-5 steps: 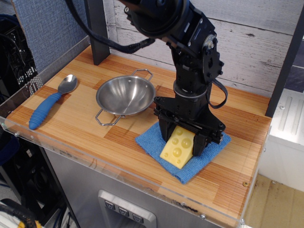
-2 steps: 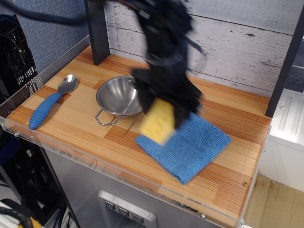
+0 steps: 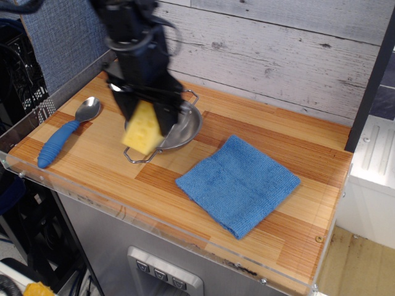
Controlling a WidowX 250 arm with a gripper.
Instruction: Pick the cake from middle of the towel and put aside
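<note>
The cake (image 3: 144, 128) is a yellow wedge with round holes. My gripper (image 3: 145, 114) is shut on it and holds it in the air over the left part of the steel bowl (image 3: 183, 126). The black arm comes down from the top left. The blue towel (image 3: 238, 182) lies flat and bare on the right half of the wooden table, well to the right of the gripper.
A blue-handled spoon (image 3: 63, 135) lies at the left of the table (image 3: 105, 166). A dark post stands at the back left behind the arm. A clear plastic rim runs along the table's front and left edges. A plank wall is at the back.
My gripper has lifted the cake off the towel and carried it left, from over the towel's middle to over the bowl's left side. The towel is now bare.
</note>
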